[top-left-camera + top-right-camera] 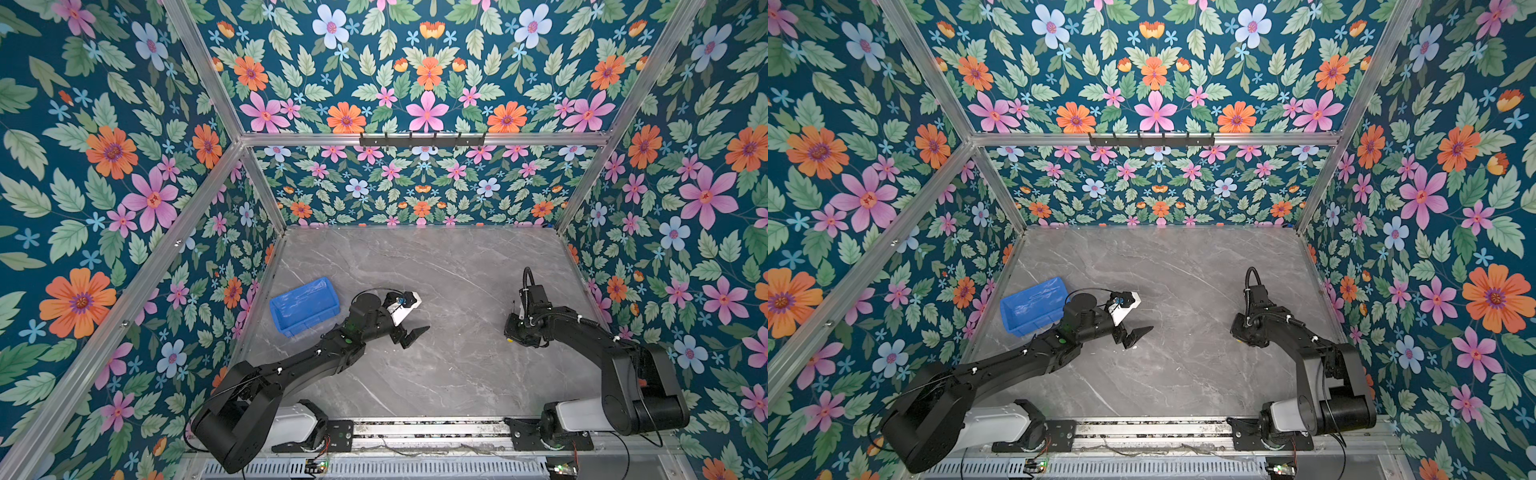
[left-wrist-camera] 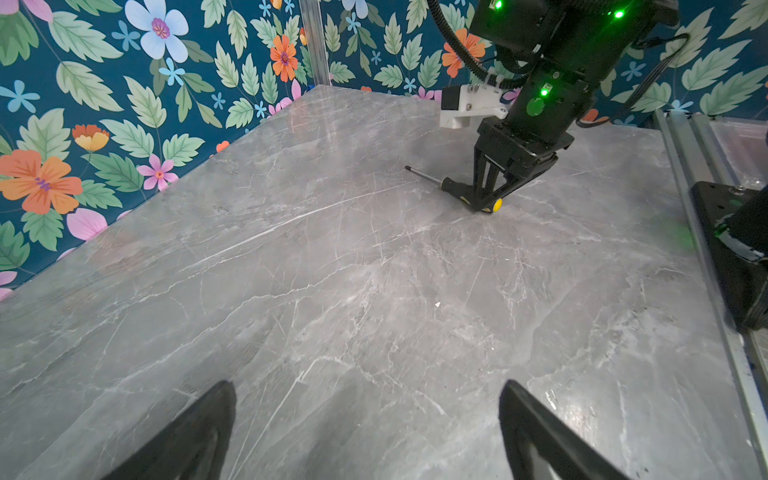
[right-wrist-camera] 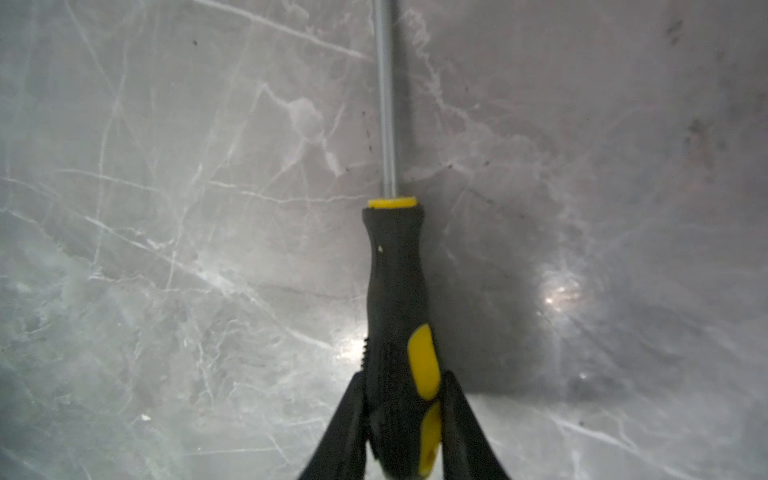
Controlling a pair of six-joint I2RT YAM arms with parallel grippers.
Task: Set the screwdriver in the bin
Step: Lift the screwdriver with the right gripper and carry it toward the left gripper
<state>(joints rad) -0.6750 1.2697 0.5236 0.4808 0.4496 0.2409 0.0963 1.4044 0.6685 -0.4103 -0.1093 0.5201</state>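
Note:
The screwdriver has a black handle with yellow inlays and a thin metal shaft. It lies on the grey marble table at the right. My right gripper is shut on the handle's rear, a finger pressed on each side. In the left wrist view the right gripper stands tip-down over the screwdriver, whose yellow butt pokes out behind the fingers. From above, the arm hides all but that butt. The blue bin sits empty at the table's left. Just right of the bin, my left gripper is open and empty.
Floral walls enclose the table on three sides. An aluminium rail with both arm bases runs along the front edge. A black hook rack hangs high on the back wall. Bare marble lies between the arms and toward the back.

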